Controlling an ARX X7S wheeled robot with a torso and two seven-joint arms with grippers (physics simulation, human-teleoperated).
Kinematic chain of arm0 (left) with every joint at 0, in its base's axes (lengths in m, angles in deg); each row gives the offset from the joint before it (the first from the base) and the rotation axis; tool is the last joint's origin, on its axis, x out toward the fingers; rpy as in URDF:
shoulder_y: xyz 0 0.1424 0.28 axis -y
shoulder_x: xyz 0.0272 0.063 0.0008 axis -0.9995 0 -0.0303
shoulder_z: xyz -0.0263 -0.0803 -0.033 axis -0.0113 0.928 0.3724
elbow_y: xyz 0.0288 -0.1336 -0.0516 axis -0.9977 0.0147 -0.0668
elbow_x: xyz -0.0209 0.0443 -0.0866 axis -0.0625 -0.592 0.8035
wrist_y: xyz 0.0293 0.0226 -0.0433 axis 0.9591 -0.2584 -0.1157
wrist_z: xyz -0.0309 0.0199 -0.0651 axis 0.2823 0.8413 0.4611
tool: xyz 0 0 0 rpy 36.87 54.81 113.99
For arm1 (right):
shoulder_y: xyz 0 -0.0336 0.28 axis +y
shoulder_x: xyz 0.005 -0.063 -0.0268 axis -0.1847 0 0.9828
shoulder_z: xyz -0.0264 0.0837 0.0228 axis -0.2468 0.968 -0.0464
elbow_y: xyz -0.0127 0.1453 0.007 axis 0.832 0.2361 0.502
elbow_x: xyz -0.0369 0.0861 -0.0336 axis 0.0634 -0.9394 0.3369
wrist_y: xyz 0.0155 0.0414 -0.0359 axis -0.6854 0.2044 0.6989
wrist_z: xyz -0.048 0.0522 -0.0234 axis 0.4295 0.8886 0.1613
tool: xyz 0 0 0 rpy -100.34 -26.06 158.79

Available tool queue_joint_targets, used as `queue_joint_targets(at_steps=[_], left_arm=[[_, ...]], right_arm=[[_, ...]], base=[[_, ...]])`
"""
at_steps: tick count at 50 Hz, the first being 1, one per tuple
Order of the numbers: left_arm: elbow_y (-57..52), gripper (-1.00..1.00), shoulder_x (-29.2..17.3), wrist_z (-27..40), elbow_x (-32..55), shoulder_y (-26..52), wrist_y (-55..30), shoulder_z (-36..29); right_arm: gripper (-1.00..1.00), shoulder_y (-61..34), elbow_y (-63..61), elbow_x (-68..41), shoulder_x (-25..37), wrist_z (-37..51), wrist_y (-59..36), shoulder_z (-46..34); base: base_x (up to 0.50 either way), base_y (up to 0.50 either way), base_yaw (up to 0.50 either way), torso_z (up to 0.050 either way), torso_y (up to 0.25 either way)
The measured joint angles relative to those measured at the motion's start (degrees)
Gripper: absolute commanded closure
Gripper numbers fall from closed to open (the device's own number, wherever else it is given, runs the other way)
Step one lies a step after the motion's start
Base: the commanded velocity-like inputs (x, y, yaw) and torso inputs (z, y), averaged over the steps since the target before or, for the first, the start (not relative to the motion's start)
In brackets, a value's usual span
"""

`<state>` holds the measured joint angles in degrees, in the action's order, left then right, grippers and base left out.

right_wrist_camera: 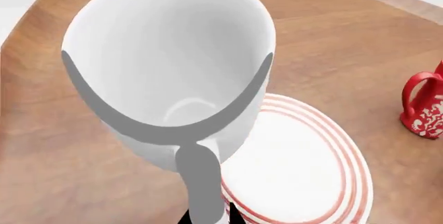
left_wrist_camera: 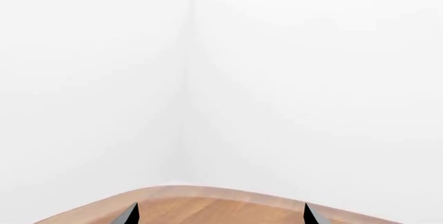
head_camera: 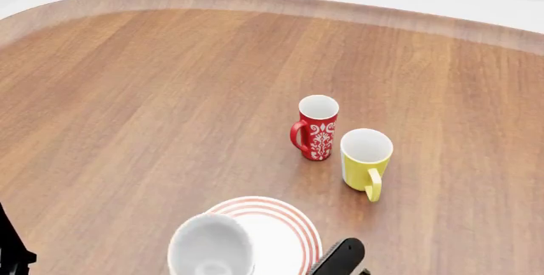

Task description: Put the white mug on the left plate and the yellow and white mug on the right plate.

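Observation:
The white mug [right_wrist_camera: 166, 53] fills the right wrist view, its handle running down between the fingers of my right gripper [right_wrist_camera: 206, 218], which is shut on it. In the head view the white mug [head_camera: 211, 246] sits over the left part of a red-ringed plate [head_camera: 285, 230]; whether it touches the plate I cannot tell. Only this one plate [right_wrist_camera: 298, 172] shows, and I cannot tell if it is the left or the right one. The yellow and white mug [head_camera: 365, 157] stands upright on the table, beyond the plate and to its right. My left gripper [left_wrist_camera: 220, 216] is open and holds nothing.
A red mug with a white pattern [head_camera: 318, 127] stands just left of the yellow one, nearly touching it. The wooden table [head_camera: 127, 97] has a curved far edge with white wall behind it. My right arm [head_camera: 338, 257] shows beside the plate.

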<state>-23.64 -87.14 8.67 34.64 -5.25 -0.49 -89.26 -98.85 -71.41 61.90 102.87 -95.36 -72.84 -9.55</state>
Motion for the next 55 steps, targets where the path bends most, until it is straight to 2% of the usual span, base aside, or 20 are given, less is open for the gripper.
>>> queue_joint_targets(at_steps=[18, 35, 55], left_arm=[[-0.6, -1.0, -0.3, 0.4, 0.4, 0.0, -0.1, 0.0], [-0.6, -1.0, -0.6, 0.9, 0.8, -0.1, 0.2, 0.2], [-0.9, -1.0, -0.9, 1.3, 1.0, -0.6, 0.7, 0.2]], right_arm=[[1.0, -5.9, 8.4, -2.9, -5.1, 4.0, -4.7, 3.7], [1.0, -11.9, 14.5, -3.0, -7.1, 5.8, -12.1, 3.1], [1.0, -17.2, 20.5, -2.8, -8.9, 5.2, -15.0, 1.9]], base=[[0.0, 0.0, 0.0, 0.0, 0.0], [0.0, 0.0, 0.0, 0.0, 0.001], [0.0, 0.0, 0.0, 0.0, 0.0]])
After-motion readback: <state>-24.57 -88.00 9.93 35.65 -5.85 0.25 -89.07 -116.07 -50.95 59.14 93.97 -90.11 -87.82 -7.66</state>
